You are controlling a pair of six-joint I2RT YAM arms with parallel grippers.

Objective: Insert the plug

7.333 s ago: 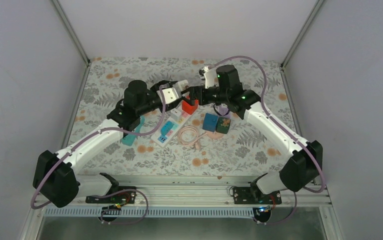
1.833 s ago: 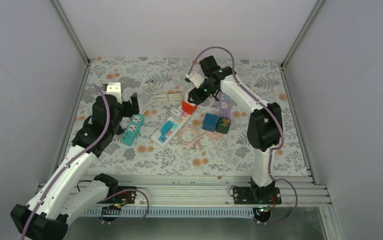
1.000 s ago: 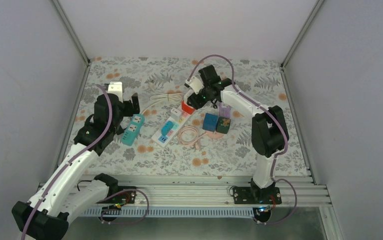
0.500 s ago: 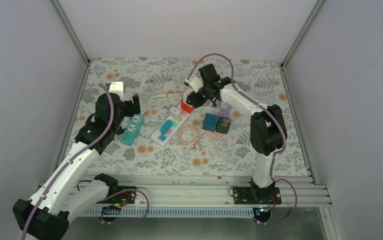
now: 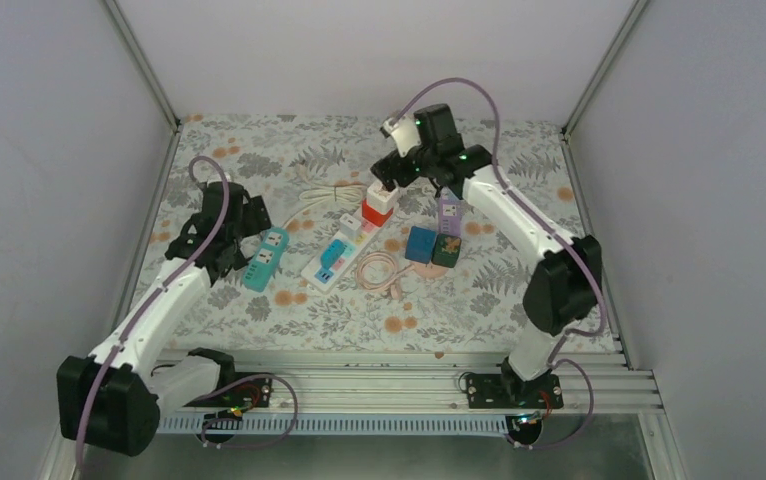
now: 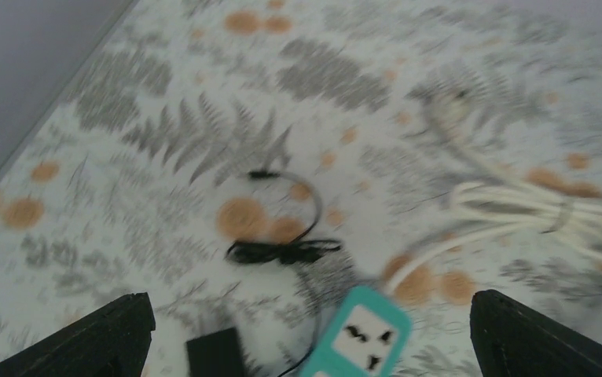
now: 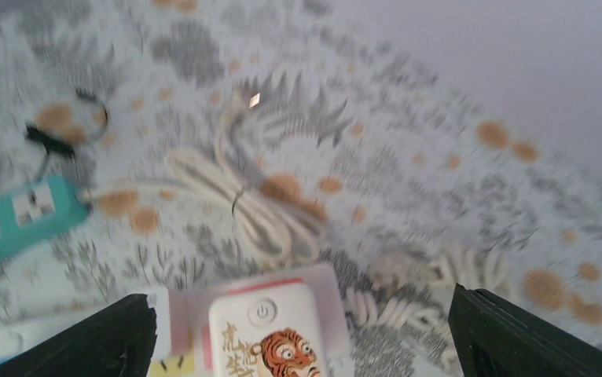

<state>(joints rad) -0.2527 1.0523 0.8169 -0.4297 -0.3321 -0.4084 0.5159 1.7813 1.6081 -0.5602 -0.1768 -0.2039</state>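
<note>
Top view, plug: the red-and-white plug (image 5: pixel 379 205) stands a little above the frame's centre, on the upper-right end of the white power strip (image 5: pixel 342 247).
Top view, strip axis: the strip's long axis runs from lower left to upper right, and the plug is at its far end.
Top view, right gripper: the right gripper (image 5: pixel 387 180) hangs just above the plug, toward the upper side. From here I cannot tell whether it touches the plug or how its jaws stand.
Top view, left gripper: the left gripper (image 5: pixel 247 215) sits left of centre beside the teal socket block (image 5: pixel 264 257), well apart from the plug. The right arm is plainly the nearer one.
Top view, hard to tell: the plug's underside is hidden, so whether its prongs are fully home cannot be read.
Left wrist view, gripper: the two fingers (image 6: pixel 86 345) are spread to the bottom corners with nothing between them.
Left wrist view, contents: the teal socket block is at bottom centre, cut by the lower edge. A black cable (image 6: pixel 278 250) lies mid-frame and a white cord (image 6: pixel 534 208) at right. The plug is not in view.
Right wrist view, gripper: the fingers (image 7: pixel 86 338) are spread at both bottom corners and pinch nothing.
Right wrist view, plug: its white top, with a tiger print, lies at bottom centre between the fingers, cut off by the lower edge.
Right wrist view, hard to tell: the frame is blurred, so the plug's seating and the nearby sockets are unclear.
Judgement: the plug looks set on the strip. Any further push would come straight down from the right gripper.
</note>
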